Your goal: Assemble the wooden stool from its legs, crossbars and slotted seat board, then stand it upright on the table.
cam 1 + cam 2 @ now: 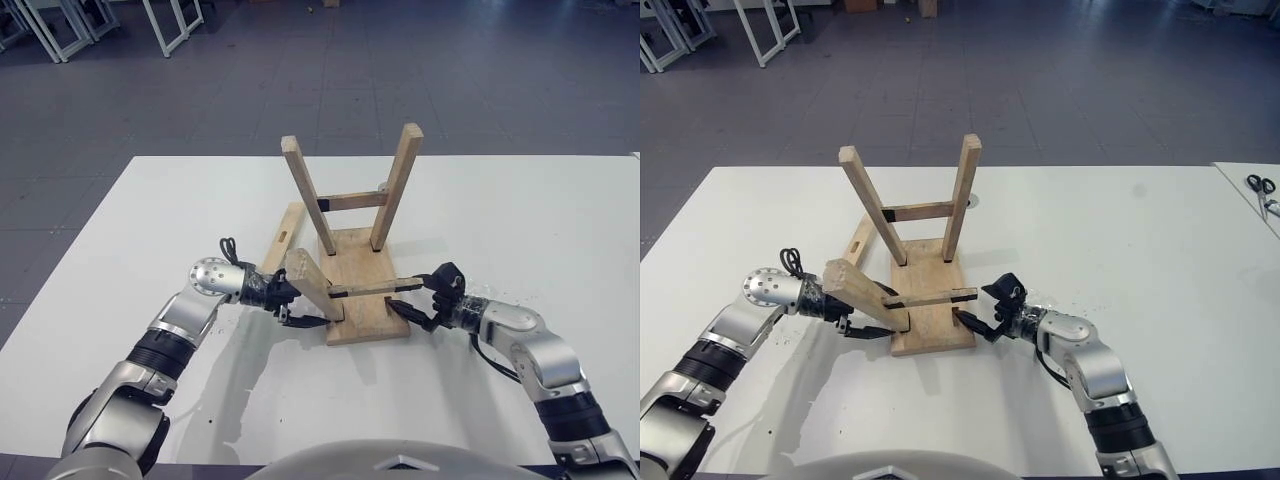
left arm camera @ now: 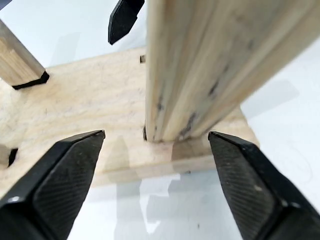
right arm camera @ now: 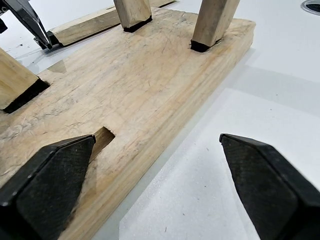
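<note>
The slotted seat board (image 1: 360, 262) lies flat on the white table. Two legs (image 1: 305, 190) (image 1: 398, 185) stand in its far slots, joined by a crossbar (image 1: 352, 201). A third leg (image 1: 312, 282) leans in the near-left slot, and a second crossbar (image 1: 375, 290) sticks out of it to the right. My left gripper (image 1: 298, 305) is open, its fingers on either side of that leg's foot (image 2: 200, 65). My right gripper (image 1: 412, 300) is open at the board's near-right corner, by an empty slot (image 3: 102, 139). A loose leg (image 1: 283, 235) lies flat along the board's left side.
The white table (image 1: 540, 220) has wide free room to the right and left of the board. A round hole (image 1: 975, 200) sits in the tabletop behind the stool. Scissors (image 1: 1260, 185) lie on a neighbouring table at the far right. Open floor lies beyond the far edge.
</note>
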Robot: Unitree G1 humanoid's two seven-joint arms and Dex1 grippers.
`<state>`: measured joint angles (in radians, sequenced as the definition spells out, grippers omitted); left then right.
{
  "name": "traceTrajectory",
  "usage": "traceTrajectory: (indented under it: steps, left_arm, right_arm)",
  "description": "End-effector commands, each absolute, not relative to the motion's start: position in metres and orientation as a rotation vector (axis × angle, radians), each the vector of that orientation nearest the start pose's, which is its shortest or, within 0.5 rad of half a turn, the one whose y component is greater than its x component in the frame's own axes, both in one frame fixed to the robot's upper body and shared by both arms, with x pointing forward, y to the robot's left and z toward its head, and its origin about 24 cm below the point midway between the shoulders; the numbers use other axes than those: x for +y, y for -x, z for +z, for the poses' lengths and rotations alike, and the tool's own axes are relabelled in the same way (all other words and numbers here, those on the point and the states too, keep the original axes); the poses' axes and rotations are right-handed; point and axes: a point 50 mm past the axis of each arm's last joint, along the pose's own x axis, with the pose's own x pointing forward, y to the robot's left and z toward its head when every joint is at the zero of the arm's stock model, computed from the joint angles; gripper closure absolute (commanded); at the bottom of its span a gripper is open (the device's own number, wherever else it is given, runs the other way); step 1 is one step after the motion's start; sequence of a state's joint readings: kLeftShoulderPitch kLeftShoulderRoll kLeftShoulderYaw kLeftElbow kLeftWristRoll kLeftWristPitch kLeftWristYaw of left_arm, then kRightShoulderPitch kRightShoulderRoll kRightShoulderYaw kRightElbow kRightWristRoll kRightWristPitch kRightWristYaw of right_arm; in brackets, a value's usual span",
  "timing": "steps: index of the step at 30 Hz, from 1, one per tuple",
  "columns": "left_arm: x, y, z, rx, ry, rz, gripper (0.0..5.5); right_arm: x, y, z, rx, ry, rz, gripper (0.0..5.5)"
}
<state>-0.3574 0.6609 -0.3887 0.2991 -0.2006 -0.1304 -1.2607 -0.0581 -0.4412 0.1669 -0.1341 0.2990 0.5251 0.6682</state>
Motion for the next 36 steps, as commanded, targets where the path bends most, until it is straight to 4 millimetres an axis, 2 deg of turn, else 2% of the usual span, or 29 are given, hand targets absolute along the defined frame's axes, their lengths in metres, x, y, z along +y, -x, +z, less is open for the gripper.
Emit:
traceTrajectory:
  steps: [1,5,8,10,14,17,21,26,30,34,36]
  left_arm:
    - [0.195,-0.262,0.068,0.355,-0.511,-1.443,0.97]
    - [0.209,-0.253,0.076,0.332,-0.359,-1.261,0.97]
    - [0.218,-0.249,0.081,0.256,-0.237,-0.974,0.97]
    - [0.217,-0.245,0.081,0.204,-0.198,-0.793,0.97]
    - [0.204,-0.237,0.057,0.259,-0.137,-0.459,0.97]
    - [0.199,-0.237,0.038,0.322,-0.176,-0.374,0.97]
    - [0.205,-0.237,0.022,0.359,-0.186,-0.264,0.97]
    - [0.21,-0.233,-0.006,0.476,-0.073,-0.194,0.97]
    - [0.203,-0.23,-0.016,0.521,-0.026,-0.215,1.62]
    - [0.193,-0.229,-0.018,0.51,-0.005,-0.241,2.16]
    - [0.194,-0.23,-0.017,0.506,-0.009,-0.24,2.44]
  right_arm:
    - [-0.166,-0.238,0.043,0.448,0.032,0.771,0.92]
    - [-0.177,-0.241,0.042,0.452,0.005,0.703,0.92]
    - [-0.185,-0.241,0.043,0.439,-0.039,0.635,0.92]
    - [-0.194,-0.241,0.043,0.432,-0.04,0.579,0.92]
    - [-0.206,-0.234,0.041,0.438,-0.034,0.508,0.92]
    - [-0.209,-0.228,0.041,0.45,-0.033,0.49,0.92]
    - [-0.211,-0.219,0.041,0.469,-0.03,0.491,0.92]
    - [-0.194,-0.204,0.038,0.51,-0.037,0.554,0.92]
    - [-0.178,-0.198,0.038,0.547,0.016,0.627,0.92]
    - [-0.139,-0.193,0.042,0.542,0.025,0.788,0.92]
    - [-0.127,-0.191,0.047,0.525,0.006,0.824,0.92]
